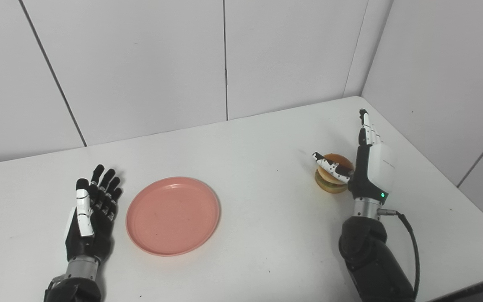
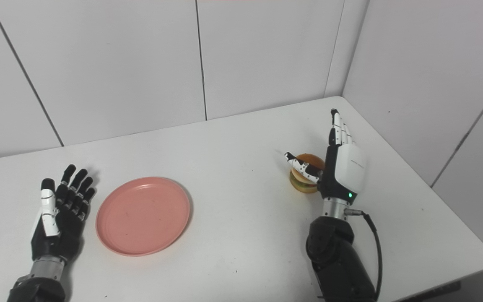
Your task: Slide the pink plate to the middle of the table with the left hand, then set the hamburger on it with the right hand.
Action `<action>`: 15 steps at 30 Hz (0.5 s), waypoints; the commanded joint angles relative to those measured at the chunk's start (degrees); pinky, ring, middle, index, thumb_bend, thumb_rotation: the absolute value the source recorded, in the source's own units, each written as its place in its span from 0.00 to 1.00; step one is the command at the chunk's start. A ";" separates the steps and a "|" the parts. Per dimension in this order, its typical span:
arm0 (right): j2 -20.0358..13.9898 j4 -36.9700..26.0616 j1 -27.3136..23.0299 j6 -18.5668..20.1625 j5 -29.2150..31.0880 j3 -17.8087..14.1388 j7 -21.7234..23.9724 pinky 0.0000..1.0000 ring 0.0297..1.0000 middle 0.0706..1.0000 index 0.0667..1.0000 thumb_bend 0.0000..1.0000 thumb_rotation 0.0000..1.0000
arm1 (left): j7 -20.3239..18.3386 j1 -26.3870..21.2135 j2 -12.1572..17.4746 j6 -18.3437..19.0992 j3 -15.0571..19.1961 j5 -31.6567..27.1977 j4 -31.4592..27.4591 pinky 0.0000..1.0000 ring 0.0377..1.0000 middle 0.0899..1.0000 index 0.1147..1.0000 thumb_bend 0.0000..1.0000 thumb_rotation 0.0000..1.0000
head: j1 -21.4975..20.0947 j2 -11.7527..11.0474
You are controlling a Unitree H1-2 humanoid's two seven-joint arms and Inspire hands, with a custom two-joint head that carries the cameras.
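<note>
The pink plate (image 1: 172,215) lies flat on the white table (image 1: 262,138), left of the middle. My left hand (image 1: 92,212) rests just left of the plate, palm up, fingers apart, holding nothing and not touching the rim. The hamburger (image 1: 332,173) sits on the table at the right. My right hand (image 1: 367,161) stands upright right beside it, fingers pointing up and away, thumb (image 1: 329,165) stretched across the near side of the burger. The hand is open, not closed on the burger. In the right eye view the burger (image 2: 304,175) is partly hidden by the thumb.
White panelled walls stand close behind the table and along its right side. The table's right edge runs just past the right hand. A black cable (image 1: 411,239) hangs from the right wrist.
</note>
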 commanded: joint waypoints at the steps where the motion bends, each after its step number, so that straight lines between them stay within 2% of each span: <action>1: 0.36 2.95 2.48 1.48 0.35 1.10 0.65 0.80 0.88 0.89 0.93 0.84 0.36 | -0.04 3.18 0.26 0.76 -0.24 0.40 1.16 1.00 0.97 0.96 0.95 0.62 1.00 | 0.03 -0.02; 3: 0.32 2.76 2.66 1.53 0.55 1.63 1.12 0.77 0.86 0.88 0.92 0.84 0.37 | -0.09 3.17 0.22 0.79 -0.17 0.35 1.09 1.00 0.97 0.96 0.95 0.61 1.00 | 0.03 -0.02; 6: 0.19 2.75 2.84 1.23 0.39 2.39 0.92 0.83 0.87 0.88 0.92 0.84 0.37 | -0.39 3.07 0.34 0.36 -0.28 0.51 1.25 1.00 0.97 0.96 0.95 0.61 1.00 | 0.04 0.10; 11: 0.14 1.87 3.41 1.62 0.04 3.44 1.12 0.84 0.87 0.88 0.92 0.84 0.40 | -0.36 3.11 0.43 0.53 -0.26 0.52 1.04 1.00 0.97 0.96 0.96 0.61 1.00 | 0.30 0.25; 15: 0.56 -1.48 4.54 3.86 -0.11 3.85 3.07 0.84 0.86 0.88 0.92 0.86 0.41 | -0.10 3.21 0.25 0.51 -0.35 0.73 0.69 1.00 0.97 0.96 0.96 0.62 1.00 | 0.41 0.27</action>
